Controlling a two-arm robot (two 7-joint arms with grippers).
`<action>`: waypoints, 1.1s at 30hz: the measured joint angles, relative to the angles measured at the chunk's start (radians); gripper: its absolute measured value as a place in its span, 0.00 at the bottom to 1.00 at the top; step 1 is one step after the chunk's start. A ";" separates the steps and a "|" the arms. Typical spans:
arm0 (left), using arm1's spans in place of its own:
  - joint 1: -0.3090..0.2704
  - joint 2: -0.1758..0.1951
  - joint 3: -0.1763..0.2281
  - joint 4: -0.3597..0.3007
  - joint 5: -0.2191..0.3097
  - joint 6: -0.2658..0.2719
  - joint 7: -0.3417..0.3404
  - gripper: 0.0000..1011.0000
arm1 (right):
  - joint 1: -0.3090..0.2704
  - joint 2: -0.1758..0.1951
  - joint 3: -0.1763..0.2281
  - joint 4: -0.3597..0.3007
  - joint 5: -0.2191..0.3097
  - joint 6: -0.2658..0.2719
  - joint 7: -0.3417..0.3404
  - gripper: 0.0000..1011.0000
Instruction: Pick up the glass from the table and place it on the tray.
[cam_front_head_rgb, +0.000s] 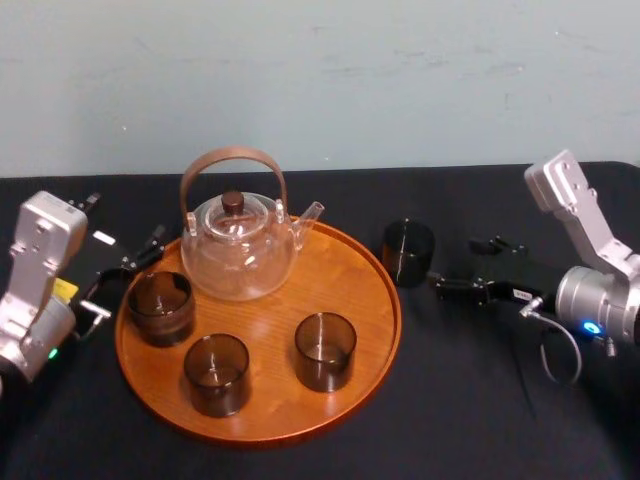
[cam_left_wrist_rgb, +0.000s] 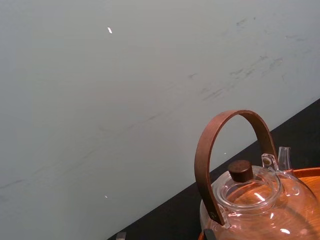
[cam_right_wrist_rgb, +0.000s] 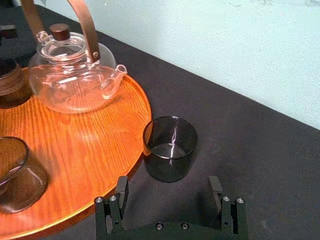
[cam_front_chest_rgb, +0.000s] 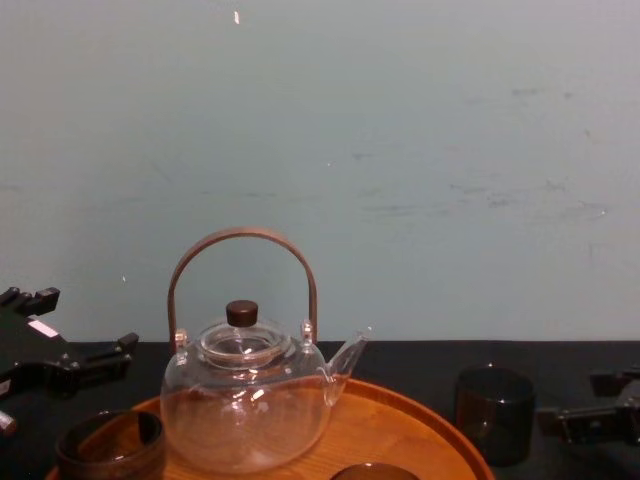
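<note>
Black table (cam_front_head_rgb: 480, 420), glass (cam_front_head_rgb: 408, 252) beside crowded tray (cam_front_head_rgb: 335, 285)

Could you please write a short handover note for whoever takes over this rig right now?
Right gripper: open, aimed at the dark smoky cylindrical glass, not touching it.
Left gripper: idle by the left rim of the large round orange-brown wooden tray.
The glass stands upright on the black table, just off the tray's right rim.
Done: lined up. Left: grasp, lift, place on tray.
</note>
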 joint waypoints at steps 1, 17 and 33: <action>0.000 0.000 0.000 0.000 0.000 0.000 0.000 0.99 | 0.004 -0.004 -0.001 0.006 -0.004 0.000 0.000 0.99; 0.000 0.000 0.000 0.000 0.000 0.000 0.000 0.99 | 0.077 -0.078 -0.018 0.101 -0.052 0.011 0.017 0.99; 0.000 0.000 0.000 0.000 0.000 0.000 0.000 0.99 | 0.145 -0.138 -0.034 0.201 -0.082 0.022 0.035 0.99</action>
